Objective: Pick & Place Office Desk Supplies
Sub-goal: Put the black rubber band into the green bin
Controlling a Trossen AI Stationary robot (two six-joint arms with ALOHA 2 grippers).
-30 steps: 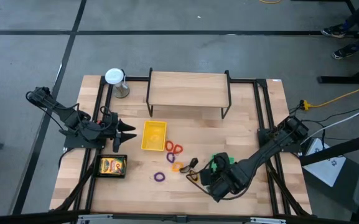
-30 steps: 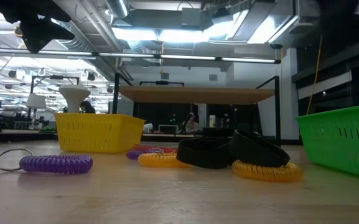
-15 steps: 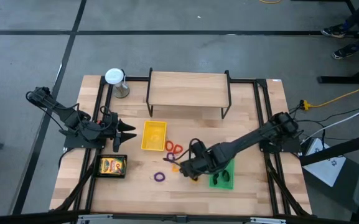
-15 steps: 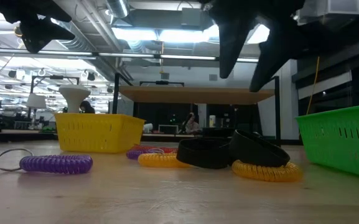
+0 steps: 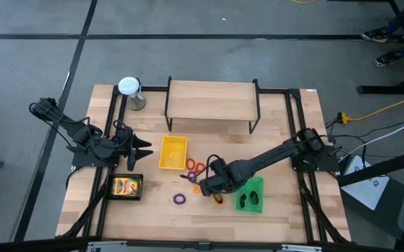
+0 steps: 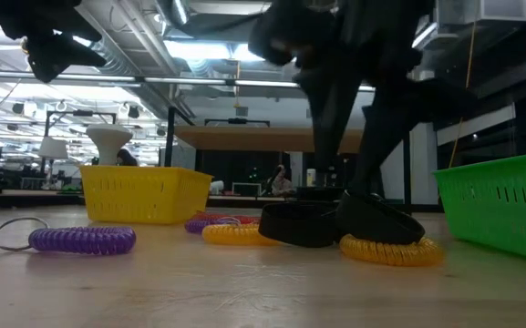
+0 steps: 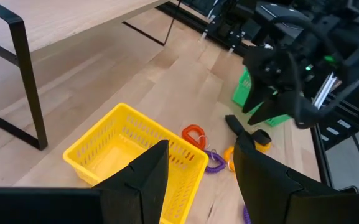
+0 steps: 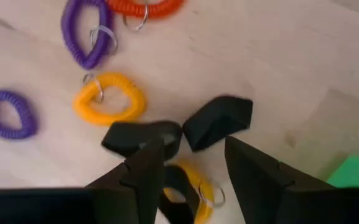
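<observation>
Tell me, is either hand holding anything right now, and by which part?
Nothing is held. The right hand is open, above the black clips without gripping them. The left hand is open and empty near the yellow tray.

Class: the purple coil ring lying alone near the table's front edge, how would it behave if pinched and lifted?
The purple coil ring looks springy, so it would probably flex. Thin and small, it is likely light. Its metal loop would probably dangle.
</observation>
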